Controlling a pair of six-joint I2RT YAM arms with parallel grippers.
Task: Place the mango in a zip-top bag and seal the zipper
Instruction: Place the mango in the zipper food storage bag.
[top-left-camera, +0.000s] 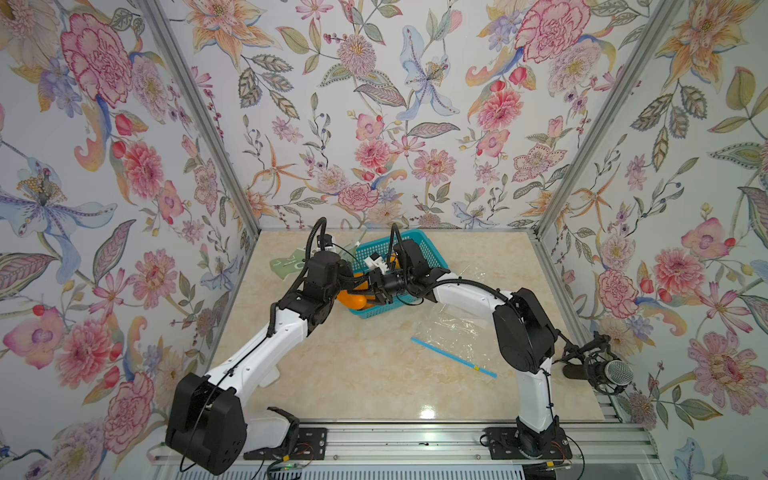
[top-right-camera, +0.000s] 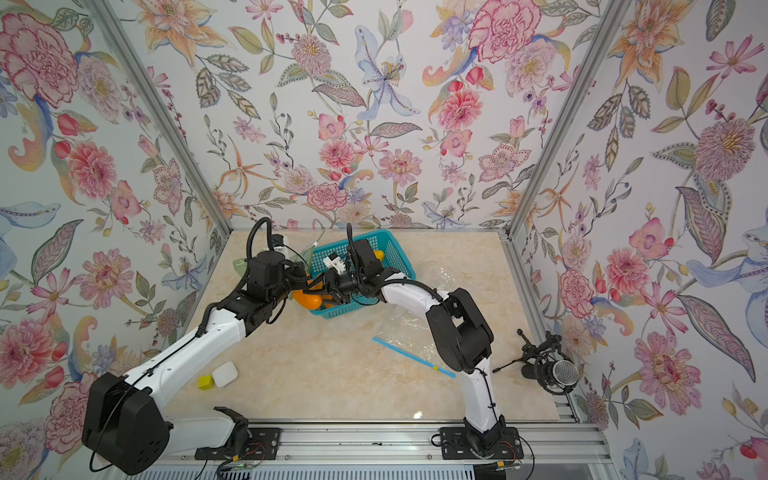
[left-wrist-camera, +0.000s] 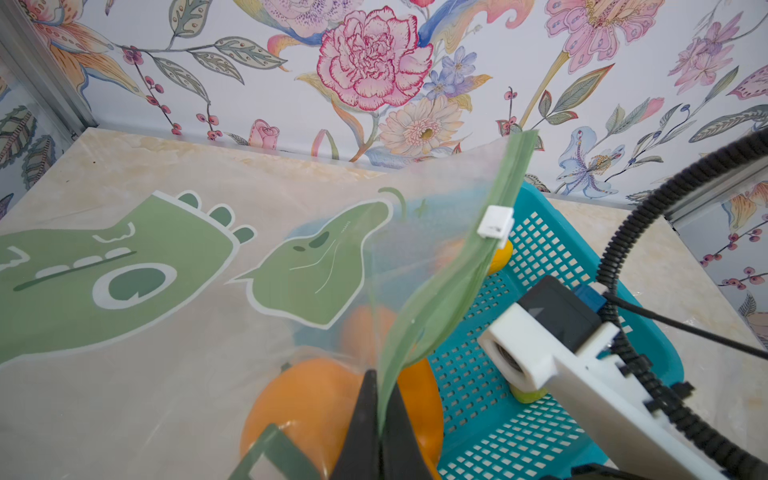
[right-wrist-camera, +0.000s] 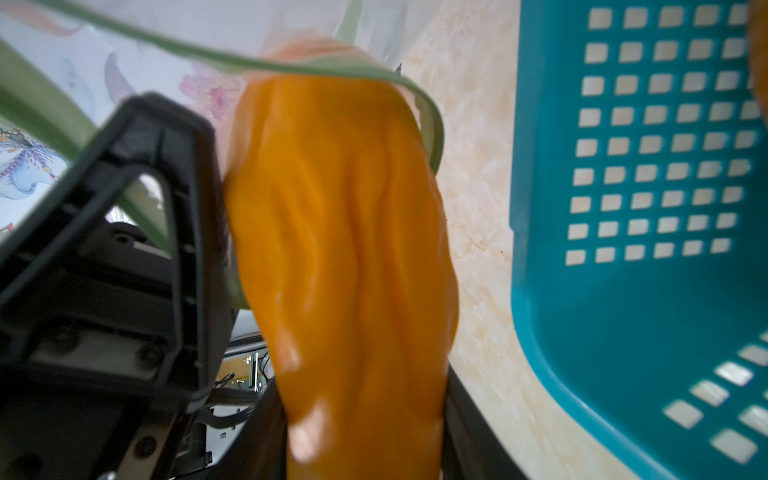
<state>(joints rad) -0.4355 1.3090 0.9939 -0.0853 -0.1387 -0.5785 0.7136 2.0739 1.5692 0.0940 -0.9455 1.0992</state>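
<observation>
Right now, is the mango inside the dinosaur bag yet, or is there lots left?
Partly. Done: the left gripper is pinched on the green zipper edge of the bag, holding the mouth open. In hand: the right gripper holds the mango, whose tip is under that rim. Left: push it fully in, let go, and run the white slider to seal.

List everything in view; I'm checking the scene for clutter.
table: one, beige marble, cell floor
basket: one, teal, far table, yellow fruit inside
crocodile bag: one, clear with green zipper, held up beside basket
mango: one, orange, tip inside crocodile bag's mouth
clear bag: one, blue zipper, flat on table
microphone: one, black, right edge
pad: one, white, table's near left
block: one, yellow, beside pad
left gripper: one, black, shut on crocodile bag
right gripper: one, black, shut on mango
</observation>
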